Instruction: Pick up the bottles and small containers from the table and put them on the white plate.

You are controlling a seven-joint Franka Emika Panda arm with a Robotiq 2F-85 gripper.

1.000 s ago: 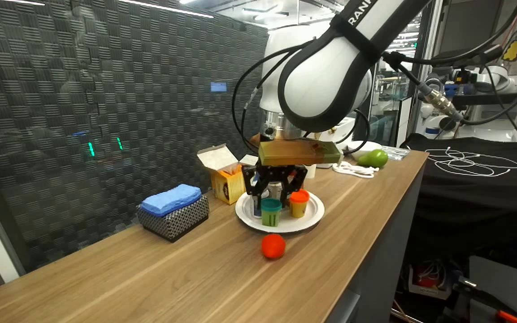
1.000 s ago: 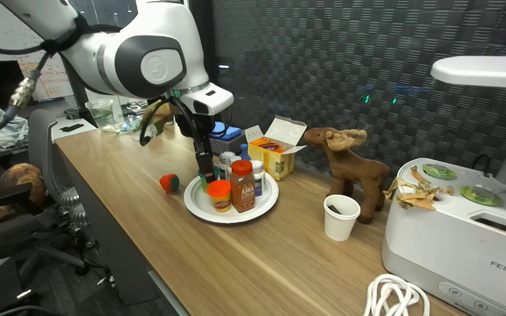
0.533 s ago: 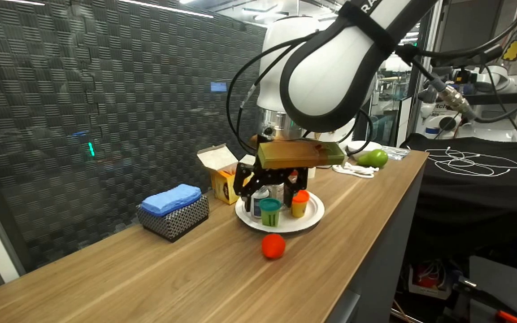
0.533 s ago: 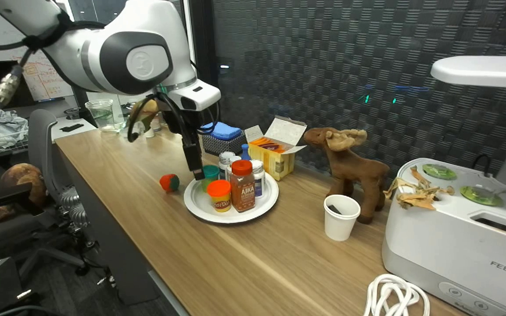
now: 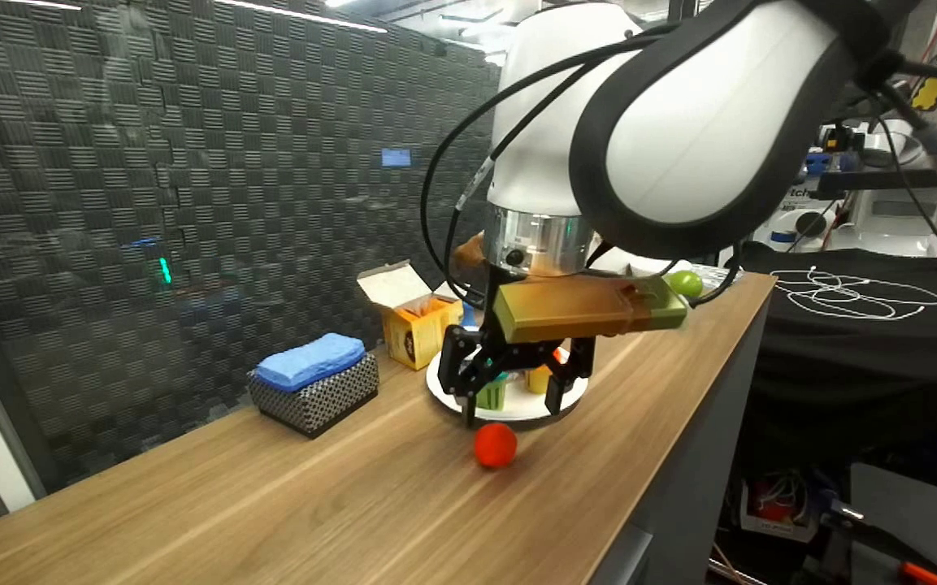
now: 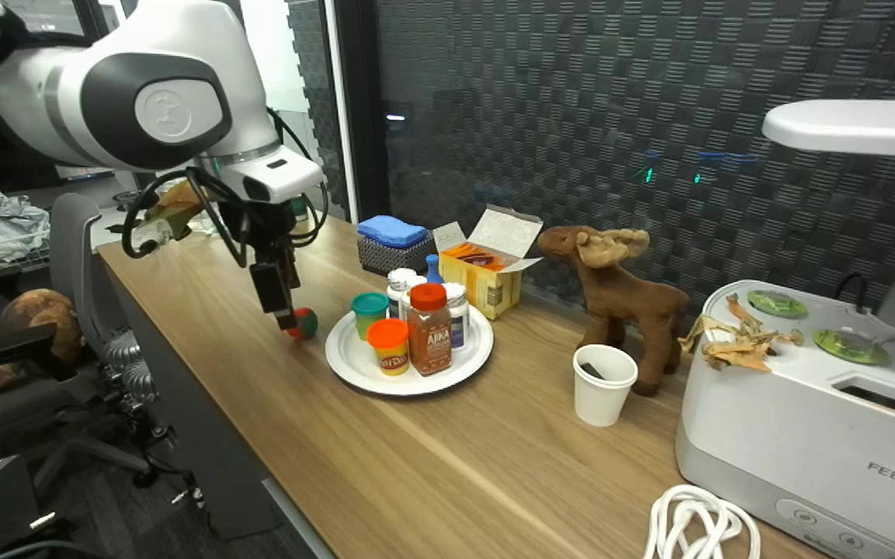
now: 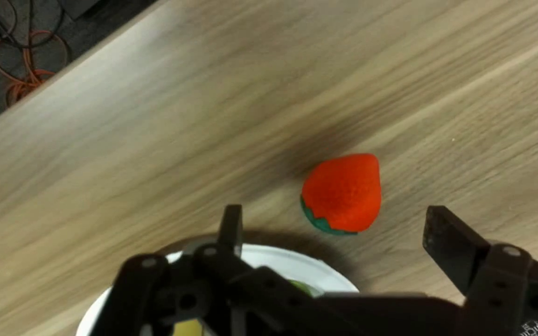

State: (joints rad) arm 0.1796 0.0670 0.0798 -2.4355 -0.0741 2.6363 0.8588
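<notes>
The white plate [image 6: 346, 371] holds a reddish-brown bottle [image 6: 429, 338] with a red lid, white pill bottles [image 6: 457, 320] partly hidden behind it, a green tub [image 6: 369, 312] with a teal lid and a yellow tub [image 6: 390, 351] with an orange lid. All stand upright. A red strawberry-shaped piece [image 7: 343, 193] with a green base lies on the wooden table [image 6: 447, 466] just off the plate; it shows in both exterior views [image 5: 495, 446]. My gripper [image 5: 512, 408] is open and empty, above the table beside the plate. In the wrist view the strawberry lies ahead, between the fingertips' lines.
A yellow carton [image 6: 486, 287] and a patterned box with a blue cloth [image 6: 393, 231] stand along the wall. A brown plush moose [image 6: 622, 299], stacked white cups [image 6: 604, 388], a white cord [image 6: 699, 520] and a white appliance [image 6: 812, 419] are farther along. The table's edge drops off.
My gripper has moved off the plate and the green tub, toward the strawberry-shaped piece. Its fingers have spread wider. The green tub stays standing on the plate.
</notes>
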